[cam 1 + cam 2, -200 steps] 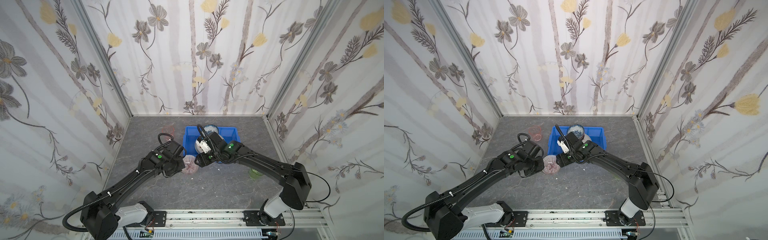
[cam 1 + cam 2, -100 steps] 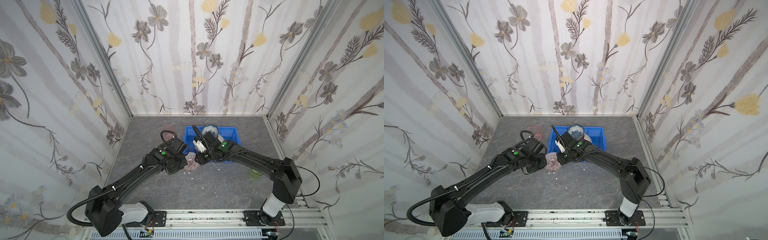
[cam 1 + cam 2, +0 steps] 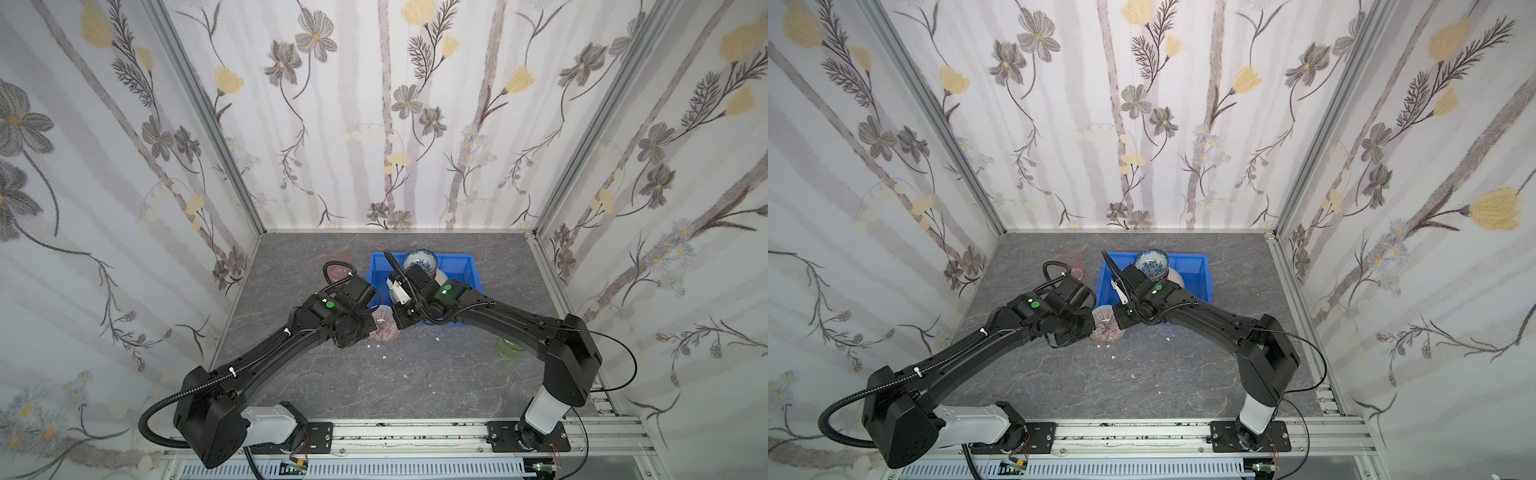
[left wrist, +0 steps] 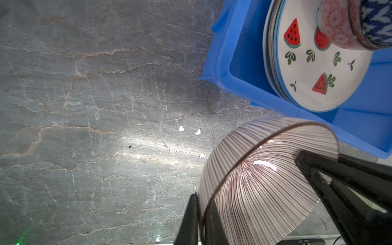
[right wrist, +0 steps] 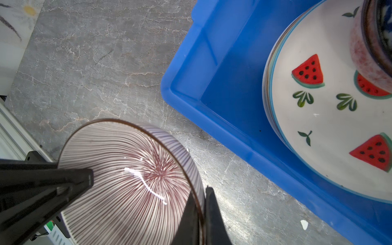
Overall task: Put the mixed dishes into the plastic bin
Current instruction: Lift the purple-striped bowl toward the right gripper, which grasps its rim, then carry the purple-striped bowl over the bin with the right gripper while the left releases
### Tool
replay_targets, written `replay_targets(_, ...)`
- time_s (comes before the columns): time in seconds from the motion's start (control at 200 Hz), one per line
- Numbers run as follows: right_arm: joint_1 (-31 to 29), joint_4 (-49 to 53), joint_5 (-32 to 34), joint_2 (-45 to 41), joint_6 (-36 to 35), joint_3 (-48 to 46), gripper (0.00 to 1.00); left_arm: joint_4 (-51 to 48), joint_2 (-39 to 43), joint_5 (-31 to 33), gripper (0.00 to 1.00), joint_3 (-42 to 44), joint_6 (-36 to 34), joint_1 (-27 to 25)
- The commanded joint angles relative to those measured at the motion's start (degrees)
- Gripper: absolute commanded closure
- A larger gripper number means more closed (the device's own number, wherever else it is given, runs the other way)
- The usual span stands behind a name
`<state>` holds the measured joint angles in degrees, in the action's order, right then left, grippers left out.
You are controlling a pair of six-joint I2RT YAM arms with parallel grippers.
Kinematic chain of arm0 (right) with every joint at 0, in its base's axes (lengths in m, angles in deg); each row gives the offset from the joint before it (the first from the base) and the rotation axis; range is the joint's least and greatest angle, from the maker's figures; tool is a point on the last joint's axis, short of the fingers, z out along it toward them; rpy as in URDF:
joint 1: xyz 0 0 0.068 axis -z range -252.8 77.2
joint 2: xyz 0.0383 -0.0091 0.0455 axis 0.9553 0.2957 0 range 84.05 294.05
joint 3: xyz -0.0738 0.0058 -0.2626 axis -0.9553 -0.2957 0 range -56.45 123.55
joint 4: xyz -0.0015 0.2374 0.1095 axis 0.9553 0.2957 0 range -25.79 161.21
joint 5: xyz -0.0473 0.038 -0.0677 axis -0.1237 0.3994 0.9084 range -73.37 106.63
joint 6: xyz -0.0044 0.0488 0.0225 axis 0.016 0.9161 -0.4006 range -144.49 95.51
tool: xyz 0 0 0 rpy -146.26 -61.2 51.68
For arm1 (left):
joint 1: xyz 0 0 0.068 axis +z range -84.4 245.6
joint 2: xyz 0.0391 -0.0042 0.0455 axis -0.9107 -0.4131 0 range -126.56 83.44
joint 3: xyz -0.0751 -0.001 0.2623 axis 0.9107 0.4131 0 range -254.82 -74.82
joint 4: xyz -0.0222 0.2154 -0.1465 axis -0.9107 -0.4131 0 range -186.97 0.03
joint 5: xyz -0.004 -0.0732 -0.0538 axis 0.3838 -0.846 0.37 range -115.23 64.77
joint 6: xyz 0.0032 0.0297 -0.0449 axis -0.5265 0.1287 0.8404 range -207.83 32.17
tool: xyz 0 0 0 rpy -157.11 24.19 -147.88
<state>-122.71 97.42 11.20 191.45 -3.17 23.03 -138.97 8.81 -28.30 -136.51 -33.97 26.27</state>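
left fingers [image 4: 189,222]: pinching rim of the striped bowl [image 4: 254,191], one inside, one outside. right fingers [image 5: 213,227]: same, pinching the opposite rim. So both arms have one bowl at once. Reads as a handover, can't say which way.

Bowl is tilted, just outside the near-left corner of the bin [image 5: 212,53], not over it. Can't tell if its foot is clear of the counter [image 4: 84,106].

Done, in bin:
- plate stack w/ watermelon plate [image 5: 318,118] on top, more plate edges under it
- on that, a reddish bowl [image 4: 337,31] w/ blue-white bowl [image 3: 419,261] nested in it

Left to do:
- striped bowl, in hand
- pink cup [image 3: 336,268], on counter just beside bin's far-left corner
- green cup [image 3: 509,349], on counter near-right by the right arm, well apart from bin

Nothing else loose that I can see, but the arms hide part of the counter.

Est: most of the job done, 3 items to go. Next prob: one side lets go, other carries the bowl over the rim. Bare floor at the bin's left end looks enough, or nest it on the bowl stack.

Risk: two pinches on one rigid bowl, so any motion mismatch could mean a slip or a chip. A few white flecks [image 4: 181,128] on counter, origin unknown.
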Motion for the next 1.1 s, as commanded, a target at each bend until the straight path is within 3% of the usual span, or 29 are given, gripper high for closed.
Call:
replay_targets(0.0, 0.0, -0.2, 0.4, 0.2, -0.5, 0.7, 1.00, 0.8, 0.3, 1.0, 0.89, -0.7, 0.5, 0.1)
replay_targets(0.175, 0.2, 0.7, 0.2, 0.2, -1.0, 1.7, 1.00, 0.7, 1.6, 1.5, 0.59, -1.7, 1.0, -0.1)
replay_targets(0.265, 0.4, 1.4, 0.7, 0.1, -1.4, 2.5, 1.00, 0.7, 1.9, 1.9, 0.35, -3.2, 0.8, 0.1)
replay_targets(0.375, 1.0, 2.5, 1.1, 0.3, -2.1, 3.9, 1.00, 0.7, 1.6, 2.4, 0.18, -6.6, 0.1, 0.6)
replay_targets(0.565, 4.9, 6.1, 2.7, 0.3, -3.8, 7.6, 1.00, 0.1, 2.3, 2.4, 0.02, -11.9, -1.7, 4.9)
replay_targets(0.859, 12.5, 10.8, 4.4, 1.8, -6.8, 15.0, 1.00, -2.5, 10.0, 0.2, 0.00, -10.7, -5.6, 15.6)
replay_targets(1.094, 18.5, 12.2, 3.3, 7.1, -8.1, 24.0, 1.00, -2.8, 10.0, -2.0, 0.00, -8.2, -7.1, 18.1)
